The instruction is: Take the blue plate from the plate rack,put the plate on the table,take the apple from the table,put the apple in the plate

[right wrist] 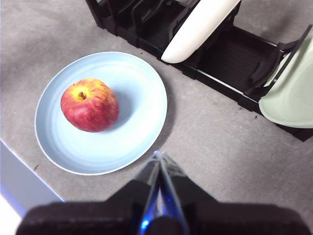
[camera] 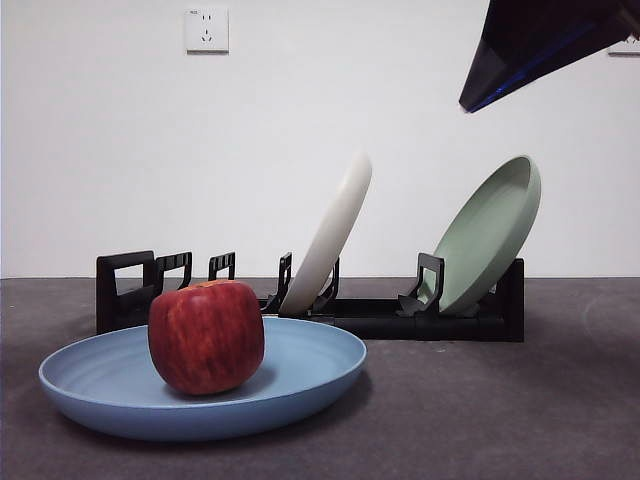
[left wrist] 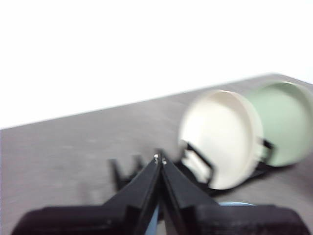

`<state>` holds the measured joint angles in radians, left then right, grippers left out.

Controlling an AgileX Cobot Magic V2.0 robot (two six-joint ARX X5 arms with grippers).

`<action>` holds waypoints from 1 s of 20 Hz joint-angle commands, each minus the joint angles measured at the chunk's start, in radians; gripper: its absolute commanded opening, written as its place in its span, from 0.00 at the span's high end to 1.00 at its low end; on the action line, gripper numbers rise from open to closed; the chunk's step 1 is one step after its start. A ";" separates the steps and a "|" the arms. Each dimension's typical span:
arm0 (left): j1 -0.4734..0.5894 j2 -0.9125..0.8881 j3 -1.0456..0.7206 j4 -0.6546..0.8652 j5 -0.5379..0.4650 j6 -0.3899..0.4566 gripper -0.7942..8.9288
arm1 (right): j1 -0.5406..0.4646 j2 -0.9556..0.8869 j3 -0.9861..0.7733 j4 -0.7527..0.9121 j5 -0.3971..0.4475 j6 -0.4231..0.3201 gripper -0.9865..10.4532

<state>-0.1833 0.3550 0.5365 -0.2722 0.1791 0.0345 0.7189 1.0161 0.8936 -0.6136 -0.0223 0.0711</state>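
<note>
The apple (camera: 206, 336) sits in the blue plate (camera: 110, 385), which lies flat on the counter (camera: 500, 410) near its front edge, just in front of the plate rack (camera: 380, 318). The rack holds a cream-white plate (camera: 330, 235) and a pale green plate (camera: 490, 235), both leaning upright in their slots. The right end effector (right wrist: 159, 155) hangs above the counter beside the blue plate, its jaws pressed together and holding nothing. The left end effector (left wrist: 160, 158) is likewise closed and empty, raised in front of the rack.

Open table (camera: 520, 410) right of blue plate (camera: 310, 365), plate rack (camera: 400, 318) behind.
</note>
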 commanded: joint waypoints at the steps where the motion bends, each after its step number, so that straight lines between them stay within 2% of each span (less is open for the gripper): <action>1: 0.084 -0.135 -0.145 0.031 0.013 0.010 0.92 | 0.000 -0.003 -0.003 0.002 0.002 0.010 0.91; 6: 0.166 -0.328 -0.381 0.082 0.009 0.011 0.92 | 0.000 -0.003 -0.003 0.002 0.002 0.010 0.91; 10: 0.173 -0.353 -0.499 0.188 0.006 0.009 0.92 | 0.000 -0.003 -0.003 0.002 0.002 0.010 0.91; 12: 0.173 -0.353 -0.532 0.196 0.001 -0.011 0.92 | 0.000 -0.003 -0.003 0.002 0.002 0.010 0.91; 16: 0.173 -0.353 -0.533 0.096 -0.021 -0.018 0.92 | 0.000 -0.003 -0.003 0.002 0.002 0.010 0.91; 18: 0.173 -0.353 -0.533 0.100 -0.015 -0.071 0.92 | 0.000 -0.003 -0.003 0.002 0.002 0.010 0.91; 20: 0.172 -0.352 -0.533 0.099 -0.020 -0.068 0.92 | 0.000 -0.003 -0.003 0.002 0.002 0.010 0.91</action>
<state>-0.0139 0.0048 0.0170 -0.1741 0.1604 -0.0196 0.7189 1.0157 0.8936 -0.6136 -0.0227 0.0711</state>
